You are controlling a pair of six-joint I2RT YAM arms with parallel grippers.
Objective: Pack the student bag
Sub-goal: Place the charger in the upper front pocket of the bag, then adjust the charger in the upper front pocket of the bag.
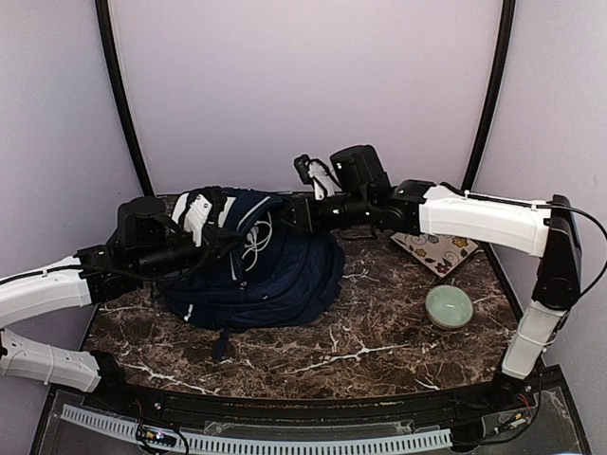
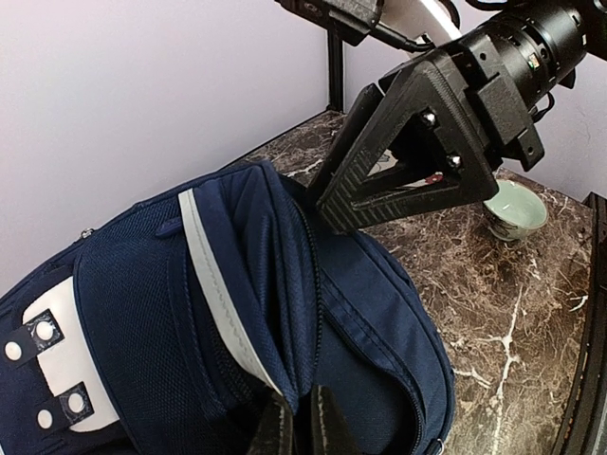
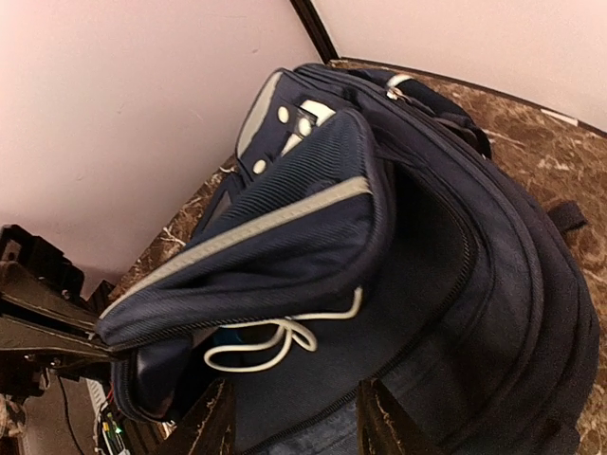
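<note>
Two containers sit on the marble-patterned table (image 1: 379,341): the student bag (image 1: 275,270) and a pale green bowl (image 1: 449,306).

- The bag lies left of centre, toward the back wall. It is well apart from the bowl on the right side.
- The bowl's interior shows plain glaze only.
- The bag's mouth gapes. A looped white cord (image 3: 275,336) hangs at the opening. Deeper inside it is too dark to tell the contents.
- The bag is navy fabric. Its ribbed front flap is edged with a light grey stripe (image 3: 256,223), and a white patch (image 3: 296,116) with round studs sits near the top.
- The left gripper (image 2: 299,427) is clenched on the flap's edge and holds it raised off the bag's body.
- The right gripper (image 3: 294,422) is over the opening with its fingers spread, grasping nothing.
- A flat floral-patterned piece (image 1: 436,248) lies behind the bowl, under the right arm.
</note>
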